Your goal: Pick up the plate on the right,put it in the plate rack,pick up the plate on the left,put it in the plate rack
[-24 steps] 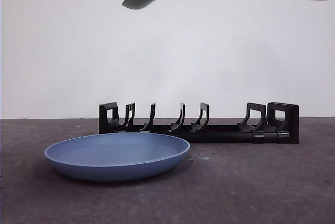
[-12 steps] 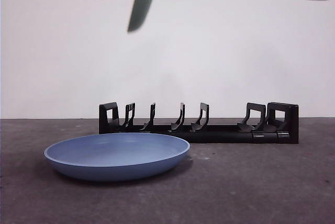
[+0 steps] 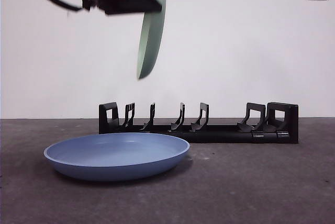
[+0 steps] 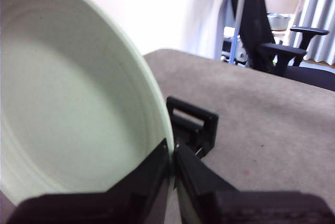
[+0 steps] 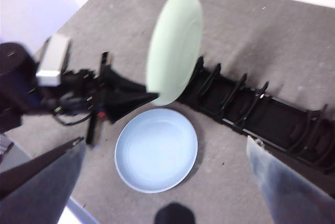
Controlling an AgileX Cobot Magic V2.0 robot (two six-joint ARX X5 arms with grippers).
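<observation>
Above the left end of the plate rack [image 3: 199, 124], the left gripper [image 4: 172, 153] holds a pale green plate [image 3: 151, 28] on edge, jaws clamped on its rim; the job now looks to be lowering it upright between one pair of prongs without clipping the blue plate [image 3: 117, 155] lying in front. Only the right wrist view, from the waiting right gripper [image 5: 167, 174] with jaws spread wide, shows plate and rack from overhead.

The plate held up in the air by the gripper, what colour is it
The held plate is pale green, clearest in the right wrist view.
</observation>
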